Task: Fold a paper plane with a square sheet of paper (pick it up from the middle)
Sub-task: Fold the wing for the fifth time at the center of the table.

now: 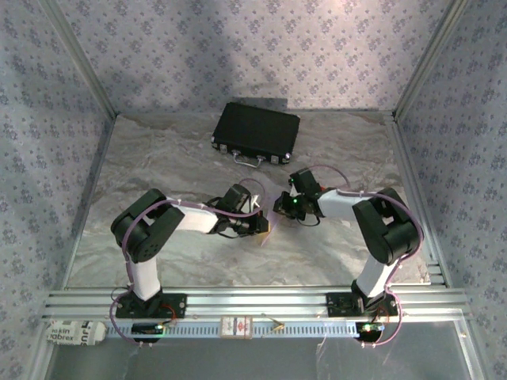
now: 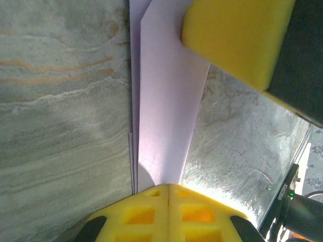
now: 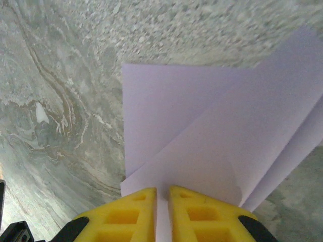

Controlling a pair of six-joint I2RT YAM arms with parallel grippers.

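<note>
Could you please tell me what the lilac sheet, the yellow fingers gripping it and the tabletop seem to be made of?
The lilac sheet looks like thin matte paper: it holds sharp creases. The yellow fingers look like matte moulded plastic or foam, with recessed cells. The tabletop shows marble-like veining, possibly a printed covering.

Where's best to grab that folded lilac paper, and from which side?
Pinch the folded paper along its layered fold, coming edge-on and squeezing both faces, as the left gripper does. There it looks stiffest; the loose flaps would probably bend.
</note>
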